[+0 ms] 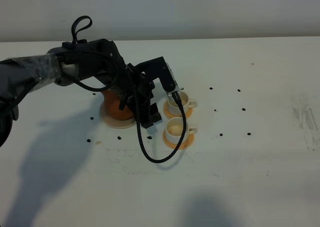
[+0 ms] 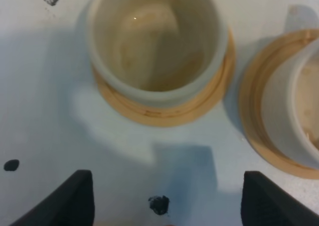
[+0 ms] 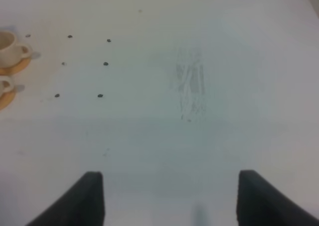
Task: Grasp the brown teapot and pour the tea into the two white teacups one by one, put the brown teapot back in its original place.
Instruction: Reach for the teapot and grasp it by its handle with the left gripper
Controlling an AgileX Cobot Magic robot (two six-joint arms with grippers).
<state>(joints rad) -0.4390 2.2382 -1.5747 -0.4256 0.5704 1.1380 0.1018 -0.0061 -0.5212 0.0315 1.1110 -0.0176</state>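
Left gripper (image 2: 167,175): spread wide, empty, low over the white surface (image 1: 250,177), between the brown teapot (image 1: 118,108) and the white cups. Right gripper (image 3: 170,176): spread wide, empty, over bare surface well right of the cups. Teapot: on its cream saucer (image 1: 111,121), partly hidden by the left arm. Cups: two, far one (image 1: 178,102) and near one (image 1: 175,129), close together, handles pointing right, each on an orange coaster (image 1: 180,144).
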